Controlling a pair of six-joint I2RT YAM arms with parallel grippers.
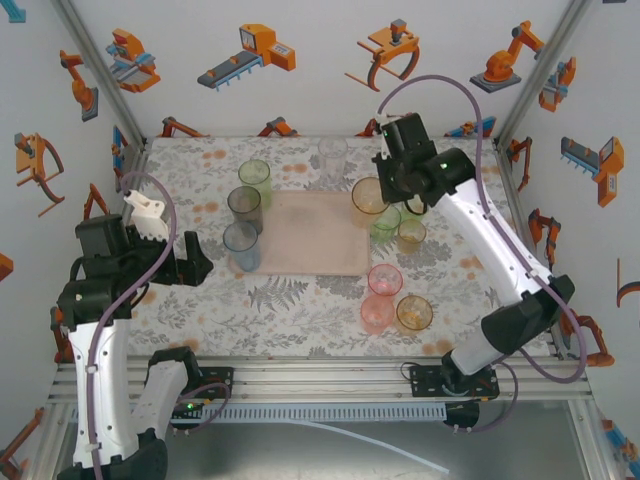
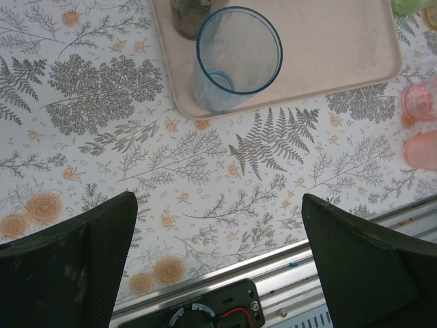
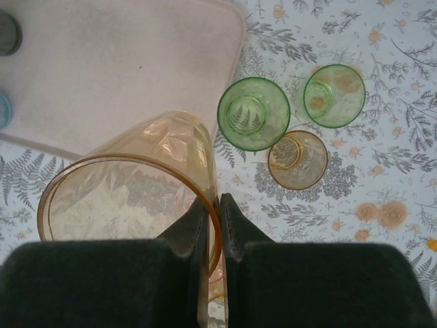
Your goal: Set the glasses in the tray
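The pale pink tray (image 1: 315, 240) lies mid-table. A blue glass (image 2: 235, 58) and a grey glass (image 2: 188, 17) stand inside its left edge. My right gripper (image 3: 215, 198) is shut on the rim of a large orange glass (image 3: 136, 184), which hangs tilted over the tray's right edge (image 3: 225, 41); from above this glass (image 1: 369, 198) sits under the right gripper (image 1: 392, 190). My left gripper (image 2: 218, 201) is open and holds nothing, high over the cloth in front of the tray's near-left corner, and from above the left gripper (image 1: 195, 262) is left of the blue glass (image 1: 241, 243).
Right of the tray stand two green glasses (image 3: 253, 113) (image 3: 334, 96) and an amber one (image 3: 297, 159). Nearer the front are two pink glasses (image 1: 385, 279) (image 1: 377, 313) and another amber glass (image 1: 414, 313). A green glass (image 1: 254, 178) and a clear glass (image 1: 333, 153) stand behind the tray.
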